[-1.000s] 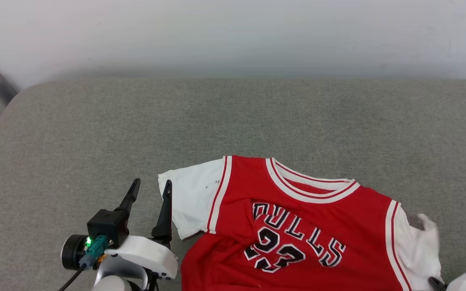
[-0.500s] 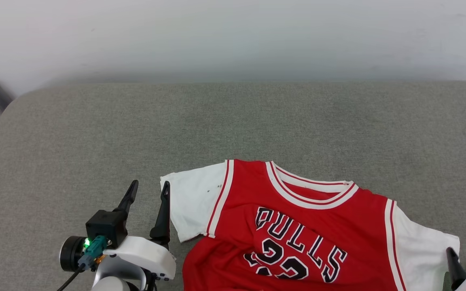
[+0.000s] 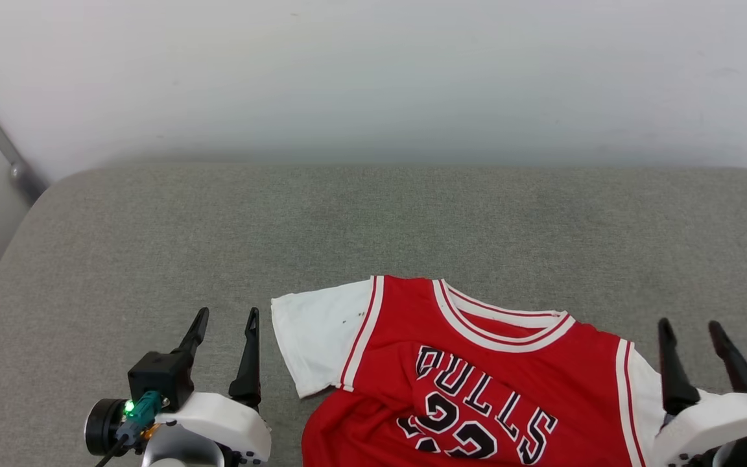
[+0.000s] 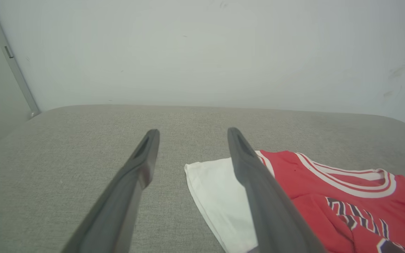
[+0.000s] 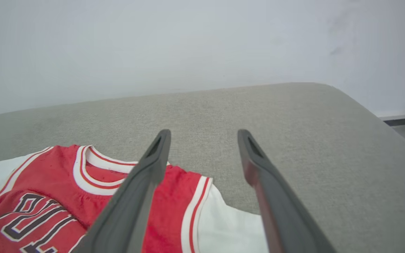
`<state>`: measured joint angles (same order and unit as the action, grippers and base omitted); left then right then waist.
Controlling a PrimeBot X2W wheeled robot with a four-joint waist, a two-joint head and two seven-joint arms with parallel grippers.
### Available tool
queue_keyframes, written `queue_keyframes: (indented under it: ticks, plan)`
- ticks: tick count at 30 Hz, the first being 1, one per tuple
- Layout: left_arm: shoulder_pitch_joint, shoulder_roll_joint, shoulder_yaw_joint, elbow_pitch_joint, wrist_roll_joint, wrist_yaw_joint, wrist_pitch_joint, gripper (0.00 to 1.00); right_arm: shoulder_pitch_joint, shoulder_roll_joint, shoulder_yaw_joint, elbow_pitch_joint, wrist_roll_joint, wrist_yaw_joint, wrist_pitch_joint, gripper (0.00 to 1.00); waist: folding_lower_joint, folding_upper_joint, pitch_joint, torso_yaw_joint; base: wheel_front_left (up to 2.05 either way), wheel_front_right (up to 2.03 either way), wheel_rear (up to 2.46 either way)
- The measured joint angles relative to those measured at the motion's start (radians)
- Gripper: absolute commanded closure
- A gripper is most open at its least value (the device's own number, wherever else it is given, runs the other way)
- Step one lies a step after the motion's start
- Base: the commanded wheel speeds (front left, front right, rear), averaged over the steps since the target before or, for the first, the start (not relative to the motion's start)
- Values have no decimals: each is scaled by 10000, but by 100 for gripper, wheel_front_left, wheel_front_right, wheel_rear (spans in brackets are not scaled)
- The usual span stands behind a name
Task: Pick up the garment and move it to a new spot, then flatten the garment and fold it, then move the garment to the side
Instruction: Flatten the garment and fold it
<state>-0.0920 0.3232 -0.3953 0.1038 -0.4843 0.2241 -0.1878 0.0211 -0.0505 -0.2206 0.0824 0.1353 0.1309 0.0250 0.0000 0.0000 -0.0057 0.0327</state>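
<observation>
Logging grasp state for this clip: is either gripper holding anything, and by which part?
Nothing is held. The left gripper and right gripper both stand open and empty, near the sleeves of the garment.

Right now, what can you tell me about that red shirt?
The shirt is a red jersey with white short sleeves, red-and-white striped trim at collar and sleeves, and black white-edged lettering over a number. The fabric looks thin. It lies front up on the grey cushion, collar toward the wall, mostly spread but wrinkled across the chest. The open left pincer stands beside one sleeve, the open right pincer above the other; neither grips it.
</observation>
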Motion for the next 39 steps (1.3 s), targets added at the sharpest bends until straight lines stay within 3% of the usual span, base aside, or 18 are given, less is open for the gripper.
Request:
queue_keyframes:
  ticks: [12, 18, 22, 28, 33, 39]
  plan:
    - [-149, 255, 357, 244, -217, 121, 58, 0, 798, 4, 1854, -1762, -194, 2, 240, 0, 0, 0, -87, -504, 0, 0, 0]
    - [-1261, 614, 566, 754, -665, -472, 704, 0, 806, 2, 2253, -2558, -102, 2, 533, 0, 1, 0, 387, -983, 0, 0, 0]
    - [-2283, 1062, 625, 1365, -1181, -1221, 1810, 0, 517, 2, 2355, -2679, 61, 0, 545, 0, 1, 0, 925, -1273, 0, 0, 0]
    - [-3427, 1873, 382, 2481, -1987, -2351, 4339, 0, 65, 0, 2546, -2493, 228, 0, 385, 0, 1, 0, 1716, -1742, 0, 0, 0]
    - [-3700, 2307, 125, 2920, -2621, -2775, 6374, 0, -262, 0, 2690, -2201, 328, 0, 165, 0, 2, 0, 2220, -2151, 0, 0, 0]
    - [-3884, 2683, -161, 2999, -3127, -2920, 8220, 0, -412, 2, 2725, -1942, 489, 0, -75, 0, 1, 0, 2640, -2470, 0, 0, 0]
